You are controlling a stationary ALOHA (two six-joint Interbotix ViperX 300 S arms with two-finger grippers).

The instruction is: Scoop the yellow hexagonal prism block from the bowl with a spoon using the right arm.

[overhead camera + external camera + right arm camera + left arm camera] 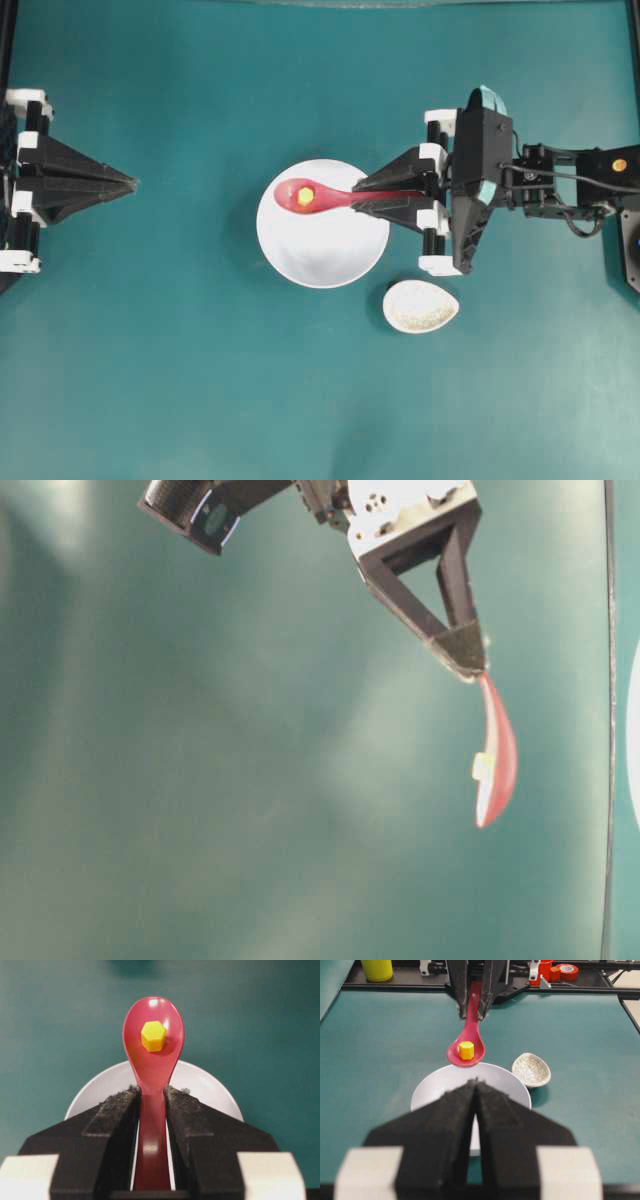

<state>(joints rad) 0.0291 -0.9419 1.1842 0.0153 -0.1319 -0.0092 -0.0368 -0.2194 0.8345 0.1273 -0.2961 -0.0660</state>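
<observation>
**Inspector:** Overhead view first.

**Operator:** I see the right gripper [362, 196] clamped on the handle of the spoon [330, 196], right of centre. The scoop sits over the upper left part of the bowl [322, 255], with the yellow hexagonal prism block [305, 195] in it. The spoon rest [421, 306] lies lower right of the bowl, apart from it. The left gripper [132, 183] rests at the left edge, jaws together, holding nothing.

**Inspector:** Table level?

**Operator:** The spoon hangs from the jaws at upper right, clear of the table; the block shows at the scoop's edge.

**Inspector:** Left wrist?

**Operator:** The block sits mid-scoop, above the bowl's far rim.

**Inspector:** Right wrist?

**Operator:** Both pads pinch the handle.

**Inspector:** Handling?

**Operator:** I judge the block light, rigid and loose on a glossy scoop; any tilt could slide it off. The handle is the correct hold.
</observation>
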